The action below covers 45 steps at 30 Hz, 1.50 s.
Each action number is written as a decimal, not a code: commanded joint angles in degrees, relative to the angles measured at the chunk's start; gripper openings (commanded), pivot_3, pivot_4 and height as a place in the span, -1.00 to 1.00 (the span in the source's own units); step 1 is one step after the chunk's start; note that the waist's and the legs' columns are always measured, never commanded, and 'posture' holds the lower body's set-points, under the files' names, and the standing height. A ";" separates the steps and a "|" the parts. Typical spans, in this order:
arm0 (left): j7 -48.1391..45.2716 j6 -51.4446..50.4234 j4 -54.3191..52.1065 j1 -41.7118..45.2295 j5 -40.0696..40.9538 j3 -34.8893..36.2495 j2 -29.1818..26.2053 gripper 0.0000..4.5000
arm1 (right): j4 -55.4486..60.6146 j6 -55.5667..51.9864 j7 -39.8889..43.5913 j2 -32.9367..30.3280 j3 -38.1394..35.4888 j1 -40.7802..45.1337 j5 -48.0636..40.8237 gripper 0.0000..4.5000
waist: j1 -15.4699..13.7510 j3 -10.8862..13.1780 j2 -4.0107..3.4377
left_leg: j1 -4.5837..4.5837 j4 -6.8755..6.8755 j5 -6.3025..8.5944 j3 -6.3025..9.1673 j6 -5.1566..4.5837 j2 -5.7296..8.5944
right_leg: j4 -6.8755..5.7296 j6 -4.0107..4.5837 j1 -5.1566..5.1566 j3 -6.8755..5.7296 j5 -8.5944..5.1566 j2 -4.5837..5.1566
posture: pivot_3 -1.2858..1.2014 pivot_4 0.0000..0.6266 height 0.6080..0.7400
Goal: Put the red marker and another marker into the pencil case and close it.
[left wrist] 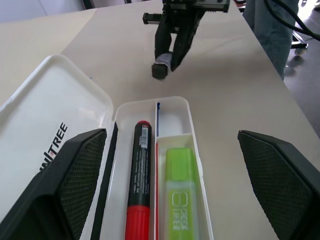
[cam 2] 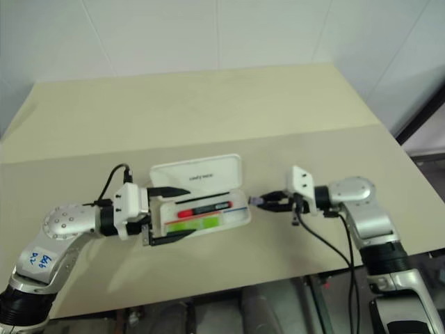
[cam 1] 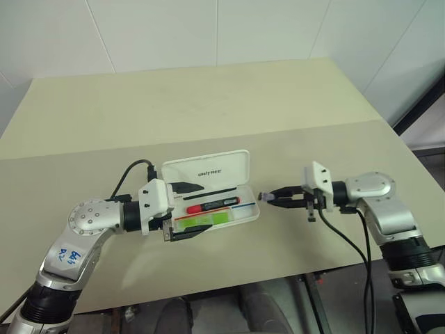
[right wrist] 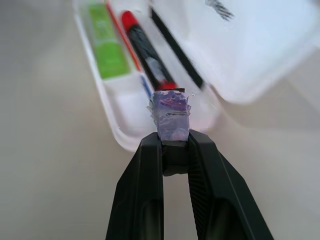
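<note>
A: Starting at the left, what is the left gripper point(cam 1: 182, 211) doing?

B: Its two black fingers point(left wrist: 67, 182) stand spread wide at the left end of the pencil case point(cam 1: 245, 214), one toward the far side, one toward the near side. From the left wrist view they flank the tray without visibly touching it, and nothing is between them.

A: And the case itself?

B: It lies open on the beige table point(cam 1: 208, 111), lid point(cam 1: 205, 169) tipped back on the far side with the small black print showing. The tray has lengthwise compartments.

A: Where are the markers?

B: Both are in the tray. The red marker point(cam 1: 212, 205) lies in the farther compartment, lengthwise. The lime-green highlighter point(cam 1: 203, 220) lies in the nearer one, parallel to it. A thin red-and-blue line point(left wrist: 157, 145) runs along the divider between them. A slim black strip point(left wrist: 106, 180) sits along the hinge side.

A: Then to the right?

B: The right gripper point(cam 1: 268, 197) hovers just beside the case's right end, pointing left at it, apart from the rim. Its fingers are pressed together on a small purplish eraser-like block point(right wrist: 172, 112) that sticks out past the tips.

A: Anything further right?

B: Black cables point(cam 1: 348, 236) hang from that arm over the table's near edge.
</note>
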State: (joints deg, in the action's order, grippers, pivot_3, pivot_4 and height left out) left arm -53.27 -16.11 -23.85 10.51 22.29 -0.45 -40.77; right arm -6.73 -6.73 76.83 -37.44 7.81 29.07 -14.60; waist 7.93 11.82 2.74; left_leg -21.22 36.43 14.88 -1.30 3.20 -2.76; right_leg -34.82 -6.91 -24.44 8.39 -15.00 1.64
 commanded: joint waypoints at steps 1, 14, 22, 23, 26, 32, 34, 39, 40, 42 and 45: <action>0.40 1.17 -1.40 -0.98 -0.36 1.69 -0.60 1.00 | -0.23 1.18 1.70 1.25 2.38 1.64 0.14 -0.85 | 0.01 0.01 0.01 | 0.00 -0.02 0.00 0.00 0.00 0.00 | 0.01 0.00 0.00 0.00 0.00 0.00 | 0.03 -0.52 1.00; 1.57 1.51 -2.76 -3.59 -0.53 2.95 -0.63 1.00 | -10.28 7.39 3.85 5.64 6.96 7.72 4.03 -0.85 | 0.16 0.01 0.03 | 0.01 -0.13 0.00 -0.02 0.00 -0.02 | 0.03 0.03 -0.04 0.00 -0.01 0.00 | 0.03 -0.52 1.00; 1.80 2.19 -2.87 -4.55 -0.66 3.37 -0.73 1.00 | -11.70 8.29 5.83 6.19 7.93 9.17 4.63 -0.85 | 0.16 0.01 0.03 | 0.02 -0.17 0.00 -0.01 0.00 -0.02 | 0.01 0.04 -0.05 -0.01 -0.02 0.00 | 0.03 -0.52 1.00; 1.85 2.33 -2.83 -4.60 -0.73 3.35 -0.70 1.00 | -11.71 8.59 5.92 6.19 7.99 9.14 4.80 -0.85 | 0.17 0.02 0.03 | 0.02 -0.17 0.00 -0.01 0.00 -0.02 | 0.01 0.04 -0.05 -0.01 -0.02 0.00 | 0.03 -0.52 1.00; 1.86 2.76 -2.55 -4.62 -0.88 3.26 -0.63 1.00 | -11.84 9.19 6.07 6.24 8.16 9.03 5.20 -0.70 | 0.17 0.01 0.03 | 0.02 -0.17 0.00 -0.01 0.00 -0.02 | 0.02 0.04 -0.05 -0.01 -0.02 0.00 | 0.03 -0.52 1.00; 1.56 3.28 -1.83 -4.23 -0.97 3.18 -0.73 1.00 | -11.79 11.26 5.08 6.87 7.90 8.81 5.75 0.22 | 0.19 0.01 0.03 | 0.02 -0.17 0.00 -0.01 0.00 -0.02 | 0.01 0.04 -0.05 -0.01 -0.02 0.00 | 0.03 -0.52 1.00; 1.48 3.32 -1.79 -4.15 -0.95 3.18 -0.76 1.00 | -11.28 10.90 5.14 6.90 7.69 8.76 5.36 0.22 | 0.18 0.01 0.03 | 0.02 -0.17 0.00 -0.01 0.00 -0.02 | 0.01 0.05 -0.05 -0.01 -0.02 0.00 | 0.03 -0.52 1.00; 1.24 3.43 -1.44 -3.91 -0.91 3.29 -0.92 1.00 | -8.83 9.84 4.77 6.37 6.21 9.06 3.87 0.22 | 0.18 0.01 0.03 | 0.02 -0.18 0.00 -0.01 0.00 -0.02 | 0.01 0.05 -0.05 -0.01 -0.02 0.00 | 0.03 -0.52 1.00; 1.20 3.43 -1.40 -3.88 -0.88 3.37 -0.95 1.00 | -7.93 9.28 4.74 6.05 5.78 8.99 3.42 0.22 | 0.18 0.01 0.03 | 0.02 -0.18 0.00 -0.01 0.00 -0.02 | 0.01 0.05 -0.06 -0.01 -0.02 0.00 | 0.03 -0.52 1.00; 1.14 3.43 -1.33 -3.95 -0.78 3.68 -1.05 1.00 | -4.87 6.78 4.23 5.32 4.05 8.31 1.28 0.22 | 0.16 0.01 0.03 | 0.02 -0.17 0.00 -0.01 0.00 -0.02 | 0.01 0.04 -0.06 -0.01 -0.02 0.00 | 0.03 -0.52 1.00; 1.46 3.31 -1.32 -4.30 -0.44 4.76 -1.16 1.00 | 2.49 0.28 1.92 3.21 -0.61 5.08 -4.07 0.22 | 0.05 0.01 0.03 | 0.01 -0.18 0.00 0.00 0.00 -0.03 | 0.01 0.05 -0.07 -0.01 -0.02 0.00 | 0.03 -0.52 1.00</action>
State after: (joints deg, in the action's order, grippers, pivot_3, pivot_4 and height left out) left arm -52.07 -13.68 -24.06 6.22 21.41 2.12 -41.32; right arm -8.50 -3.66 80.00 -32.70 10.97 35.09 -15.09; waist 7.98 11.83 2.77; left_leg -21.21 36.22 14.89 -1.30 3.20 -2.79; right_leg -34.81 -6.86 -24.51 8.37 -15.04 1.64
